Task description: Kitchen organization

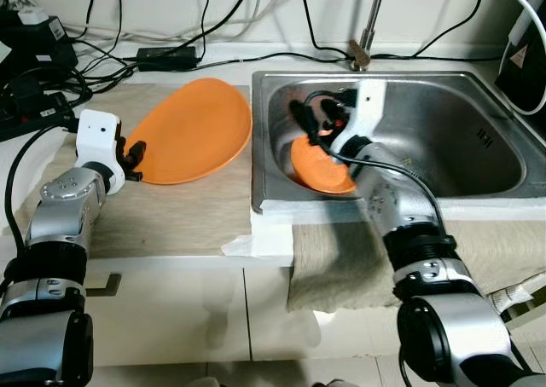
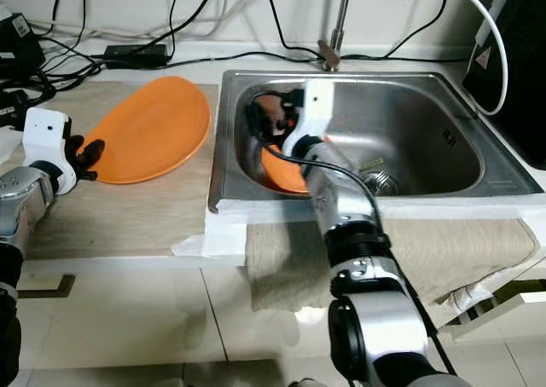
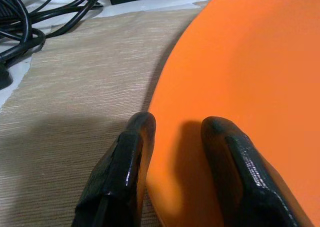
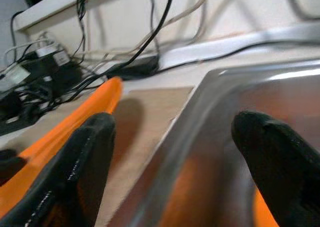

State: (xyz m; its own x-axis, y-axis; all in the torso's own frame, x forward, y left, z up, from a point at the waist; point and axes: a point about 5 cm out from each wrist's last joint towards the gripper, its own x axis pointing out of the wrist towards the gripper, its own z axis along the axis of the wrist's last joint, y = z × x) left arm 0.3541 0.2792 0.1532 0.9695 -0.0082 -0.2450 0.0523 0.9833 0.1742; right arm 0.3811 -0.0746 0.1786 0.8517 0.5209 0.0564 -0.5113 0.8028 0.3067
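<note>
Left eye view: left tool (image 1: 136, 158) sitting at edge of big plate (image 1: 192, 129) on surface (image 1: 171, 216); right tool (image 1: 311, 118) reaching into sink (image 1: 478, 131) above small plate (image 1: 320, 167) leaning at sink wall.

Left wrist view: fingers (image 3: 125, 167) straddling plate rim, seemingly not clamping.

Right wrist view: fingers (image 4: 80, 162) spreading wide, gripping nothing. Advice: lowering onto small plate's rim before closing, avoiding sink wall.

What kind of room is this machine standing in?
Most likely a home kitchen. There is a stainless steel sink set into a counter, a tap pipe rising behind it, and a large orange plate lying on a mat beside it, with cupboard fronts below.
</note>
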